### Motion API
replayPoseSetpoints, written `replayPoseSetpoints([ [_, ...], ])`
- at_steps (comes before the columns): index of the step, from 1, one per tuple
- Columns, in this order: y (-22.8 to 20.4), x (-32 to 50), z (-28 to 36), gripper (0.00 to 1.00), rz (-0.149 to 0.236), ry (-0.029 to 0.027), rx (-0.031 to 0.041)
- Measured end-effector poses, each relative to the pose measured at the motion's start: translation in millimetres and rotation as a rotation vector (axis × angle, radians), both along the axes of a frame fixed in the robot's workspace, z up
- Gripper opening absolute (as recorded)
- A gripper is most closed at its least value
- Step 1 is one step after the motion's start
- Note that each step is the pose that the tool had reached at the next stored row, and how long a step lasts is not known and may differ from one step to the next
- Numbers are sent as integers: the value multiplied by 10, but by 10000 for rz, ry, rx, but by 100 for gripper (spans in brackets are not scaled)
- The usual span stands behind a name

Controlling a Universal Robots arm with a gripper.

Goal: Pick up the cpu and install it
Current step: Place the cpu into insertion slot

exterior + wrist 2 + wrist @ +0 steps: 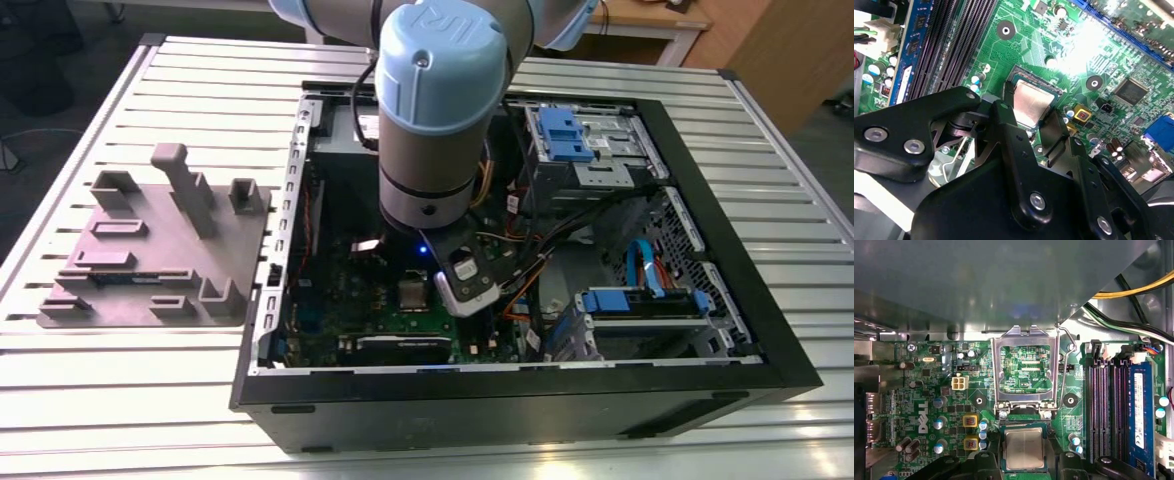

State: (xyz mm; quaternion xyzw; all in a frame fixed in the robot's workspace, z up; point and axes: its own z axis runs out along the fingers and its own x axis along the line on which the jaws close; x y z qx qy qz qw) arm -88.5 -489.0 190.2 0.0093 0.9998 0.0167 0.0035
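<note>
cpu (1024, 449) flat at the motherboard (929, 405) socket, right beneath the end effector (1033, 106), which straddles two opposite edges | chip square, no long axis | load plate (1025, 369) tilted up just beside | clenched or released: cannot tell | arm (427, 110) upright, wrist down inside the open case (747, 330)

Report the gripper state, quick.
Gripper: over the small square silver-topped cpu on the green motherboard; open or closed cannot be told.
</note>
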Motion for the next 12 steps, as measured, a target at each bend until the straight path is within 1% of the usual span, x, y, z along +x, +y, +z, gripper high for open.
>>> replayPoseSetpoints([
  [4, 0, 0, 0, 45, 10, -1, 1],
  [8, -16, 0, 0, 45, -8, 1, 0],
  [12, -16, 8, -1, 45, -37, -2, 8],
])
